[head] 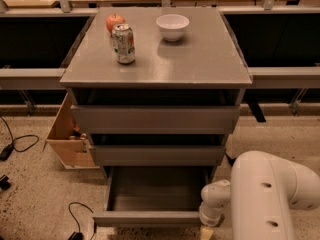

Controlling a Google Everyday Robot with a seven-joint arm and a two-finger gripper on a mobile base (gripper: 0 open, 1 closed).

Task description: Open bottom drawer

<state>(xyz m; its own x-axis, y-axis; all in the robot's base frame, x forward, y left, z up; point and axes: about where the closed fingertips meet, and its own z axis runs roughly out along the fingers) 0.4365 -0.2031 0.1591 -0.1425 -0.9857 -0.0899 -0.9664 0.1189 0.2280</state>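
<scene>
The bottom drawer [150,218] of the grey cabinet [200,64] stands pulled out, showing a wide shallow grey tray with nothing visible in it. Its plain grey front runs along the lower edge of the view. Above it are two taller grey drawer fronts, the top one [155,119] and the middle one [157,155], both pushed in. My gripper [207,232] is at the right end of the bottom drawer's front, mostly cut off by the frame edge. The white arm [270,194] fills the lower right corner.
On the cabinet top stand a drinks can [123,43], a red apple [115,22] and a white bowl [172,26]. A light tan wooden box [67,139] leans against the cabinet's left side. Black cables [20,141] lie on the speckled floor at left.
</scene>
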